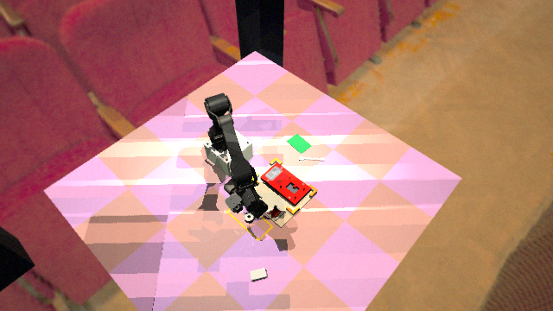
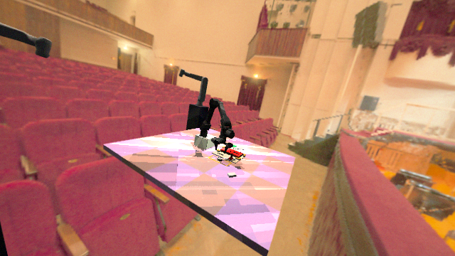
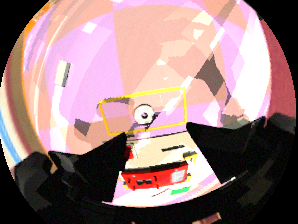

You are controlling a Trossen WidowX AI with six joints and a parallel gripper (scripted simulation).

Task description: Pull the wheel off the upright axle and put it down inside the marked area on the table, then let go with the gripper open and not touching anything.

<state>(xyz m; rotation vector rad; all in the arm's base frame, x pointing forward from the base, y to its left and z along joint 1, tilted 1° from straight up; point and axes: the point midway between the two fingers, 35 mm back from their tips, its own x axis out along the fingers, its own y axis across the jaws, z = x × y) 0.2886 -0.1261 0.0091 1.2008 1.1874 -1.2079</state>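
Note:
The wheel (image 1: 249, 217) (image 3: 144, 114), pale with a dark centre, lies flat on the table inside the marked area, a yellow outline (image 1: 243, 225) (image 3: 185, 105), near its middle. My gripper (image 3: 156, 131) is open, fingers wide apart with nothing between them. It is above the area, and the wrist view shows the wheel beyond the fingertips, apart from both. The red axle stand (image 1: 275, 212) is beside the area without the wheel; in the wrist view it is mostly hidden behind a finger. The arm hides part of the outline in the top view.
A red housing (image 1: 286, 183) (image 3: 156, 177) sits on a beige board (image 1: 281, 222) with yellow corner brackets, close beside the area. A green card (image 1: 299, 143) (image 3: 180, 190) and a white wrench-like piece (image 1: 311, 159) lie past it. A white block (image 1: 258, 274) (image 2: 232, 175) (image 3: 63, 73) lies on the opposite side.

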